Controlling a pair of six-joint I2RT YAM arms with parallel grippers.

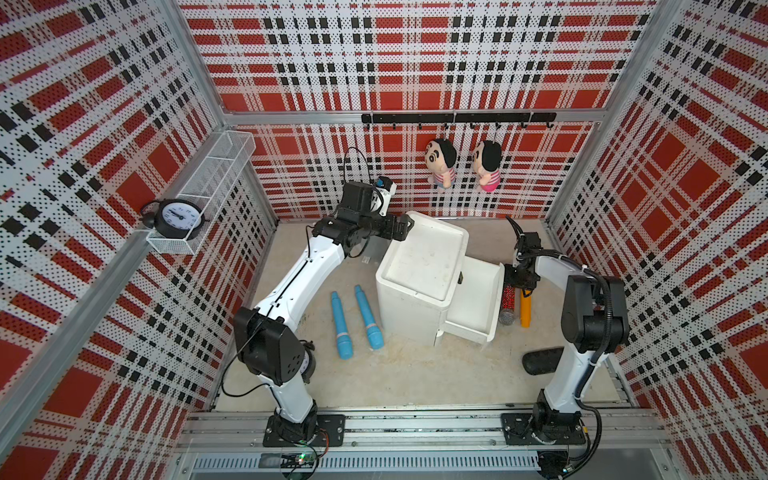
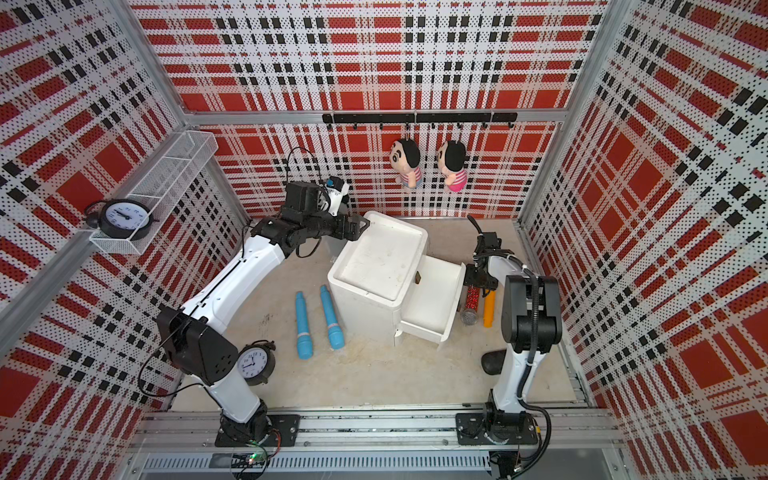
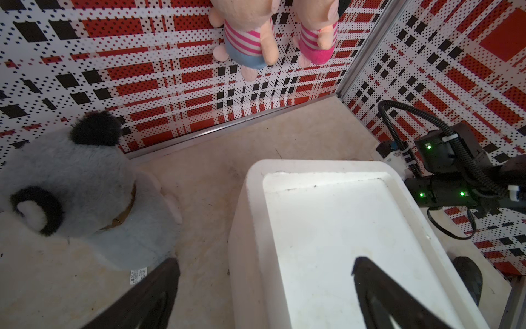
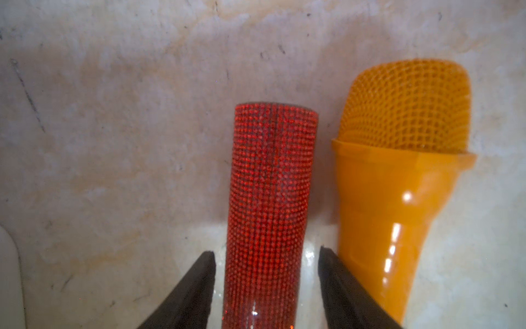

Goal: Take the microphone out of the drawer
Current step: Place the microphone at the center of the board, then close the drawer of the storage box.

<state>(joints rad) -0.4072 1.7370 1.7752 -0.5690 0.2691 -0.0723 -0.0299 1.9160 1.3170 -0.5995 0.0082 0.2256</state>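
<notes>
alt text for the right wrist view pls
A red glittery microphone lies on the beige table between the tips of the open right end effector, with a gap on each side. An orange microphone lies beside it.

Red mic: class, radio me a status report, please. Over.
Both open: left pincer by cabinet, right pincer astride red mic. Mic out of drawer, on table. Close alongside: orange mic.

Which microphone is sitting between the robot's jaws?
The red sparkly microphone: it lies between the right gripper's jaws. The orange microphone lies just outside them, and both blue microphones lie beyond the white drawer unit.
</notes>
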